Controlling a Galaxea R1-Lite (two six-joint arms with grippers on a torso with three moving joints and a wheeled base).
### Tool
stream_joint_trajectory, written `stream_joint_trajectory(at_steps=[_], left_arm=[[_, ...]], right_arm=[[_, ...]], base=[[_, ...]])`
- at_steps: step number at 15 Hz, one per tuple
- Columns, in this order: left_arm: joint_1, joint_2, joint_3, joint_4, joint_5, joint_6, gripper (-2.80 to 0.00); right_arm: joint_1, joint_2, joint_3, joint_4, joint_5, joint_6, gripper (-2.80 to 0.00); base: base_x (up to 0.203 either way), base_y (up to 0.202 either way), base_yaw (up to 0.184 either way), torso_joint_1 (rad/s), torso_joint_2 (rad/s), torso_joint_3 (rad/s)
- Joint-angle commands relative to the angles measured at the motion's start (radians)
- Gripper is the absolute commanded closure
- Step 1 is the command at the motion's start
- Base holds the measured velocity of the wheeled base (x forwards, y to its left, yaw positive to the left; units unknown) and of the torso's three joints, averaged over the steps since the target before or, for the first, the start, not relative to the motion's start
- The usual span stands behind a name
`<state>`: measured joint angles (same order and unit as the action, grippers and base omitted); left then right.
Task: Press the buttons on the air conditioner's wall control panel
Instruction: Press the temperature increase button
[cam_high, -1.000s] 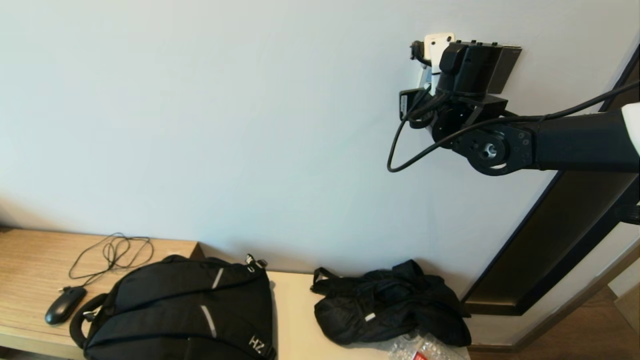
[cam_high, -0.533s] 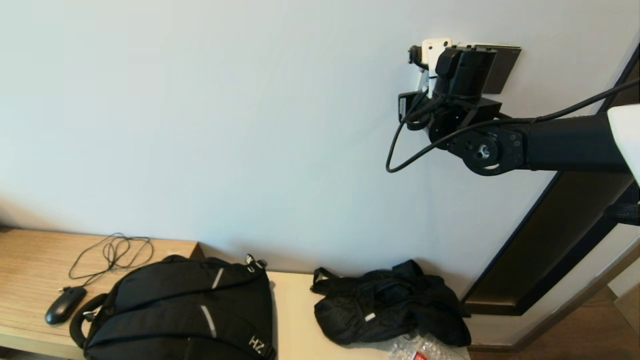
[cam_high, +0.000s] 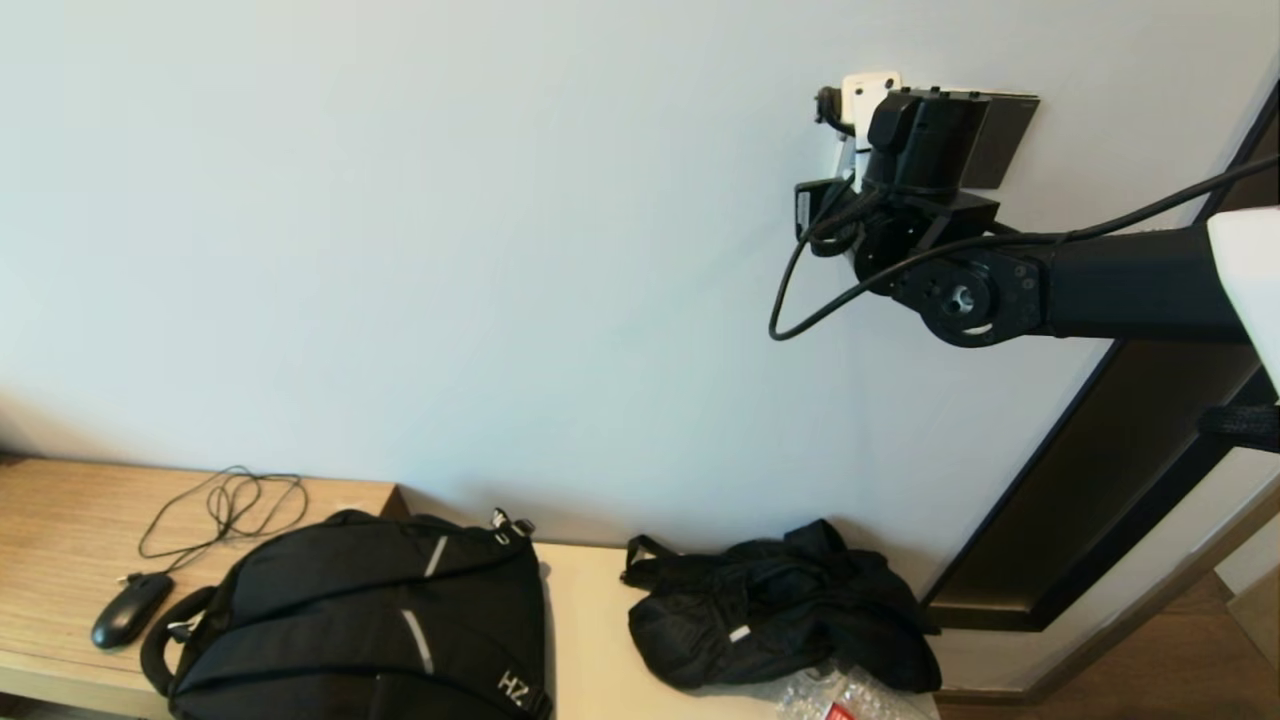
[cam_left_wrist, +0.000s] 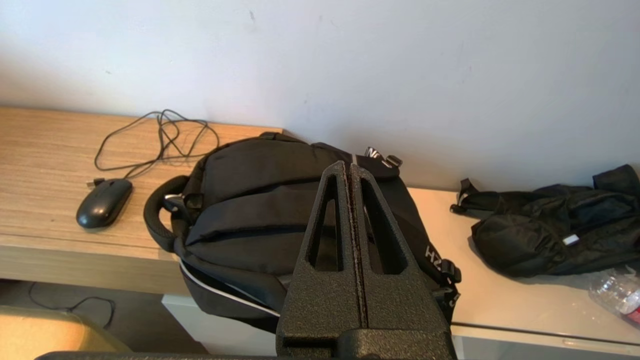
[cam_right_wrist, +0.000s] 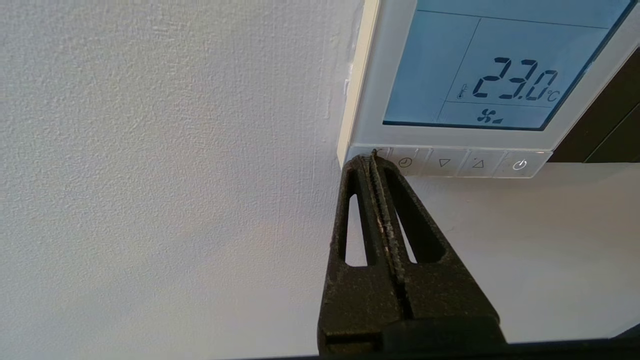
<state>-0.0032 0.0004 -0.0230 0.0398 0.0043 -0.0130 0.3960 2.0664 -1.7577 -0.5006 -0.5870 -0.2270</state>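
Observation:
The air conditioner's wall control panel (cam_right_wrist: 370, 95) is white, and its pale blue screen (cam_right_wrist: 495, 70) reads 23.0 °C with a fan sign. The buttons (cam_right_wrist: 460, 163) run along its lower edge: clock, down arrow, up arrow and power show. My right gripper (cam_right_wrist: 372, 159) is shut, and its tip rests on the end button nearest the panel's corner, covering it. In the head view my right arm (cam_high: 1000, 290) is raised to the wall and its wrist hides the panel. My left gripper (cam_left_wrist: 349, 167) is shut and empty, parked above a black backpack (cam_left_wrist: 250, 190).
A dark plate (cam_high: 1005, 140) is on the wall beside the panel. A dark door frame (cam_high: 1100, 480) runs down at the right. On the wooden bench (cam_high: 60, 520) below lies a black mouse (cam_high: 130, 610) with cable, on the cream-white surface beside it a black bag (cam_high: 780, 610), and across both the backpack.
My right arm has shifted slightly to the left along the wall, staying at the panel. Nothing else has moved.

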Motion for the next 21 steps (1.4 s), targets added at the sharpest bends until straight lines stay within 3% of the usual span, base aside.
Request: stream_joint_trajectory(at_steps=[1, 9, 21], left_arm=[[0.0, 0.0, 0.0, 0.0, 0.0, 0.0, 0.0], [0.0, 0.001, 0.0, 0.0, 0.0, -0.001, 0.0], [0.0, 0.0, 0.0, 0.0, 0.0, 0.001, 0.0]], right_arm=[[0.008, -0.019, 0.012, -0.005, -0.011, -0.002, 0.0], [0.023, -0.126, 0.153, -0.045, -0.022, -0.001, 0.0], [-0.081, -0.103, 0.172, -0.049, -0.011, 0.002, 0.0]], base=[[0.0, 0.0, 0.0, 0.0, 0.0, 0.0], [0.0, 0.0, 0.0, 0.0, 0.0, 0.0], [0.0, 0.0, 0.0, 0.0, 0.0, 0.0]])
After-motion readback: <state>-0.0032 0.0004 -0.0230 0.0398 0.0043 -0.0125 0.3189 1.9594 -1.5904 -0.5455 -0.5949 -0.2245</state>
